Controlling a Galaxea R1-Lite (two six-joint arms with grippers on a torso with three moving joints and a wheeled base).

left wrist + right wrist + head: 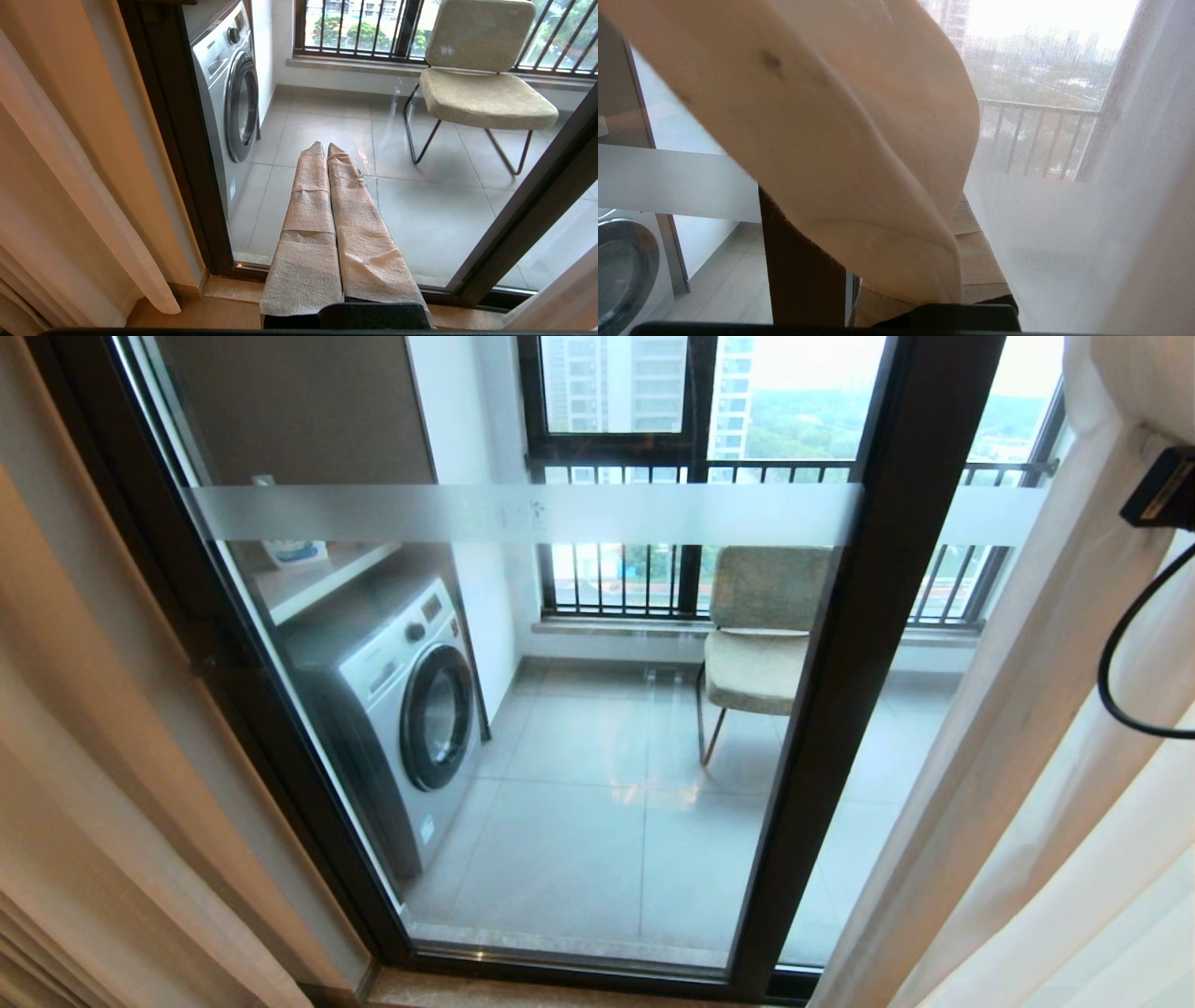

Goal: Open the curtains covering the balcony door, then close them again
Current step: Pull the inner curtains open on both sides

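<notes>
With the balcony door (523, 709) glass uncovered, the right gripper (971, 261), pressed together, sits under cream drape folds (840, 154) beside the sheer (1087, 210), apparently to drag them, while the left gripper (325, 149) hangs pressed together, idle.

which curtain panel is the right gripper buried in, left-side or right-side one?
The right-side curtain: its folds drape over the right gripper in the right wrist view. The left-side curtain hangs untouched beside the balcony door frame.

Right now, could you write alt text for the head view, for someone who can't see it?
Dark-framed glass balcony door with a frosted white band stands uncovered, cream-beige curtains drawn to both sides. Through the glass: a silver front-loading washing machine at left, a beige padded chair by a black-railed window.
</notes>
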